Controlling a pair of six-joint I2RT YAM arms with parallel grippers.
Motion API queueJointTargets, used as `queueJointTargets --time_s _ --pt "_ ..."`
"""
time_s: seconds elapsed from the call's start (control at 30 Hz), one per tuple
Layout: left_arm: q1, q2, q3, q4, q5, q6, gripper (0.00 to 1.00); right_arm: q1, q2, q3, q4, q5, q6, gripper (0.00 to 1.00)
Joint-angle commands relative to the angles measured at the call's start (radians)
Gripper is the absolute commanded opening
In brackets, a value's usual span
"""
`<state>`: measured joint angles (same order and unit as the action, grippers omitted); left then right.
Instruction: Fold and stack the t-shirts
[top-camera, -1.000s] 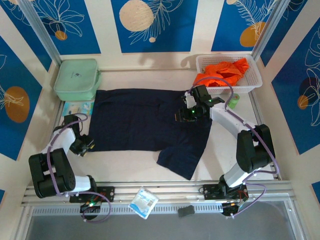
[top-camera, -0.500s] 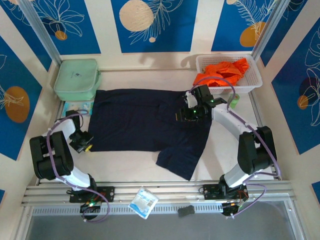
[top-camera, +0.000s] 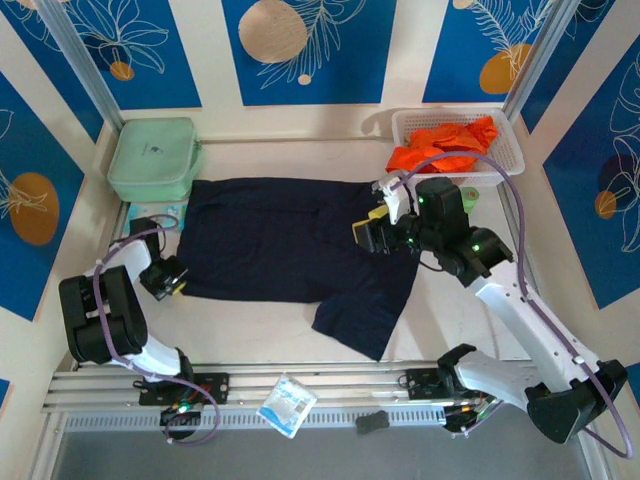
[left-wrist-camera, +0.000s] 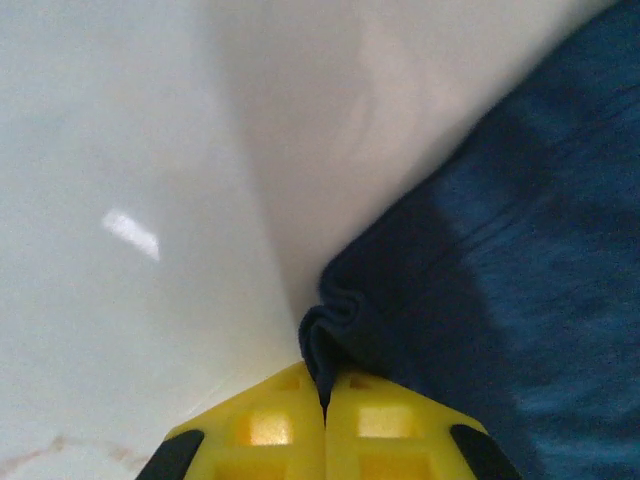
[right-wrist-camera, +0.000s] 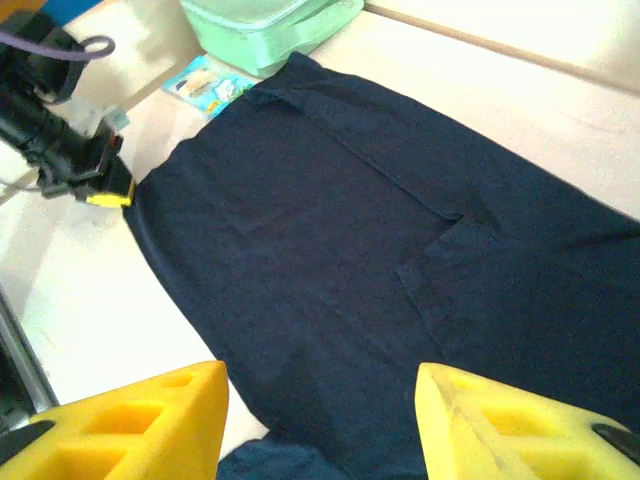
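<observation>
Spreading across the middle of the surface (top-camera: 260, 330), the navy shirt (top-camera: 290, 245) lies mostly flat. One end is toward the left edge, and a flap of cloth trails toward the near edge, right of centre. Faint creases show in the right wrist view, so it looks laid out but not yet folded.

At the far left corner sits the green case (top-camera: 152, 158), apart from the work. At the far right corner a white basket (top-camera: 505, 165) holds the orange shirt (top-camera: 445, 145), crumpled and untouched.

The right claw (top-camera: 372, 228) hangs over the navy shirt's right part. Its wrist view shows the yellow jaws wide apart with nothing between them.

The left claw (top-camera: 172, 283) is at the shirt's near left corner. Its jaws are pressed together on a small pinch of navy hem (left-wrist-camera: 330, 325), which bunches just ahead of the fingertips.

The step in hand seems to be the first fold of the navy shirt, with one corner now gripped. Next, the right claw likely needs to drop and take a matching hold on the cloth. Both arms could then lift and carry an edge over evenly. The thin pinch on the left might slip if pulled hard.
</observation>
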<state>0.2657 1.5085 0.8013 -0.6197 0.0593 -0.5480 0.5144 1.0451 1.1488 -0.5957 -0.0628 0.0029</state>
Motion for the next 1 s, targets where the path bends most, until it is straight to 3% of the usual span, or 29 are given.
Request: queueJointTargets --time_s 0.0,0.07,0.2,0.43,0.7,0.97 --pt "-0.013 -0.067 -0.029 0.059 0.027 0.018 0.0 0.061 0.017 0.004 -0.198 -0.029 -0.286 0.49" --pt "-0.02 -0.11 -0.041 0.051 0.028 0.013 0.0 0.142 -0.011 -0.057 -0.211 0.095 -0.424 0.49" --pt "-0.031 -0.193 -0.052 0.022 0.012 0.005 0.0 0.234 -0.066 -0.153 -0.272 0.184 -0.623 0.49" --pt "-0.034 -0.315 -0.054 -0.023 -0.016 0.004 0.0 0.286 -0.051 -0.328 -0.373 0.209 -0.844 0.49" --pt "-0.033 -0.366 -0.063 -0.037 -0.015 0.002 0.0 0.396 0.027 -0.498 -0.326 0.273 -0.951 0.45" --pt "-0.034 -0.374 -0.073 -0.02 0.011 -0.013 0.0 0.56 0.1 -0.517 -0.332 0.268 -0.957 0.41"
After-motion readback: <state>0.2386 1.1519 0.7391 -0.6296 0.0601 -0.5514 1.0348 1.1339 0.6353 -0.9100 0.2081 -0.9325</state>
